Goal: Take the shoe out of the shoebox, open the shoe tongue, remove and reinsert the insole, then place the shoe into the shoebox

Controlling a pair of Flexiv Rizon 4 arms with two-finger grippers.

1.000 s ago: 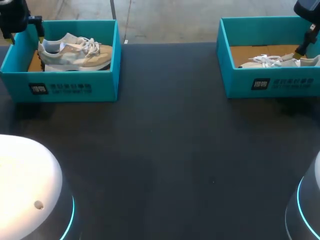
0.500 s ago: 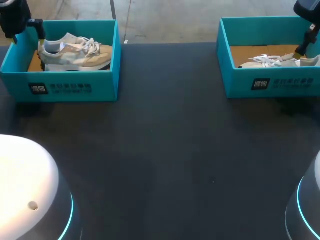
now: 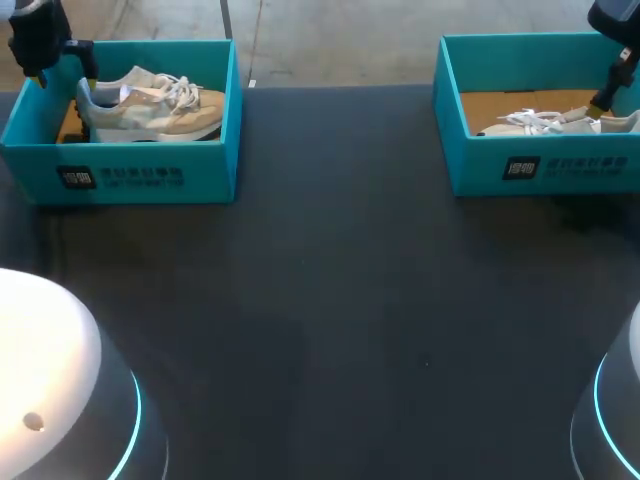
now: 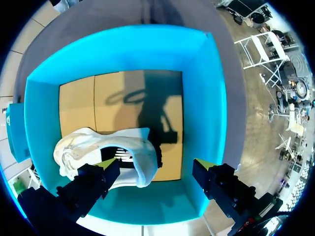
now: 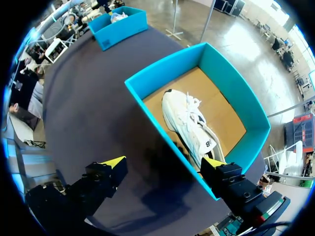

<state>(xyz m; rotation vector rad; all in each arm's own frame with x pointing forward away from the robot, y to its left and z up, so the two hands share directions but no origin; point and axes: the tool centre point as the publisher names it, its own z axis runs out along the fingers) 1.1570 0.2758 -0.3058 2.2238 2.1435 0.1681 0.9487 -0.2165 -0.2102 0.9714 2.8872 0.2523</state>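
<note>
Left end effector is seen with its fingers spread wide and holding nothing, poised above the heel end of the beige shoe, which sits upright on the cardboard floor of the left shoebox. One finger is placed over the heel; the other hangs over bare floor near the box wall, so the shoe is not yet centred between them.

Taking the shoe out is judged to be the step in hand. It would be done well if the fingers were shifted sideways until the heel collar sat midway between them, lowered without brushing the box walls, and closed on both sides of the collar rather than on the loose laces. A straight lift is then advised, so that the box is not dragged along the tabletop.

Right end effector is likewise open and empty, held above the near wall of the right shoebox, with the white shoe ahead of its fingers and apart from them.
</note>
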